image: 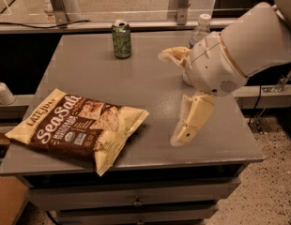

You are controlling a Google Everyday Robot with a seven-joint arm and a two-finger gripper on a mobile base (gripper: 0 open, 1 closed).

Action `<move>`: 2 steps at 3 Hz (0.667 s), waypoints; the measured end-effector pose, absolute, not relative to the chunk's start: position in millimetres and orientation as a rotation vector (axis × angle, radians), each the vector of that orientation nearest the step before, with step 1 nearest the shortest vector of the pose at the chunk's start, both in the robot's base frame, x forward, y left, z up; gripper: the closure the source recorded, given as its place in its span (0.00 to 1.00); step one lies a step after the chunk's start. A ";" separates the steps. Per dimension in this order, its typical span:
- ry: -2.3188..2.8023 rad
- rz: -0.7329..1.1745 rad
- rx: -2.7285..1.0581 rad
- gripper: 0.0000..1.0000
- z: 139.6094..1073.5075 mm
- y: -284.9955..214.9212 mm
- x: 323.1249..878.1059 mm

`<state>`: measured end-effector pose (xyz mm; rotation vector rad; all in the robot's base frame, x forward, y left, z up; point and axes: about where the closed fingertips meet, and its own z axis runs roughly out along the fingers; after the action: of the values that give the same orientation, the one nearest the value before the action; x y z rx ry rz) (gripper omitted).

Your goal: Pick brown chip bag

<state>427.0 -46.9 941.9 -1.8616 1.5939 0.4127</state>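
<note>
Bag (77, 128) flat on surface (150, 78), front-left. Looks light, crinkly, slippery; chips inside fragile. Best hold: gentle pinch across near right end. Tool (170, 97) spread wide, empty, hovering right of bag.

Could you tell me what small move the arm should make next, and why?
Probably shift the claw left toward the bag. The claw hangs open over the bare table, to the right of the bag, which lies flat and untouched at the front-left edge.
</note>
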 end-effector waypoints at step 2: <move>1.555 0.367 -1.854 0.00 937.4 -44.8 437.2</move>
<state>437.2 -44.8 937.4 -1.8536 1.5553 0.3673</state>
